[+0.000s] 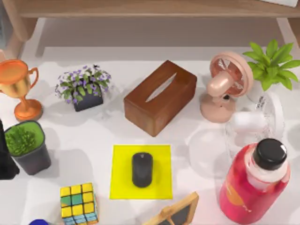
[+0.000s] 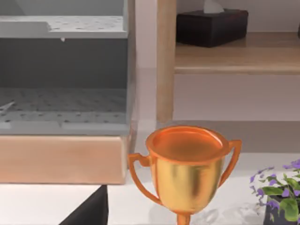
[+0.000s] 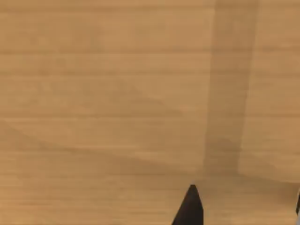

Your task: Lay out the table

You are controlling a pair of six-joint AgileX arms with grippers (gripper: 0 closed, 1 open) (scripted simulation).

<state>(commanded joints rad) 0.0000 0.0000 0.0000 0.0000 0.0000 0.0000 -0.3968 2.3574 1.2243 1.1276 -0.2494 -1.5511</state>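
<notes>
Can't tell either pincer's state. Tabletop [image 1: 84, 140] is looking crowded: swinging in from 9 o'clock risks toppling the trophy [image 1: 18, 86].

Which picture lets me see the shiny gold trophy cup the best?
The left wrist view: the trophy is close and shown from the side, cup and both handles. The top view shows it cut off and smaller, at the table's left edge. The right wrist view shows wood.
</notes>
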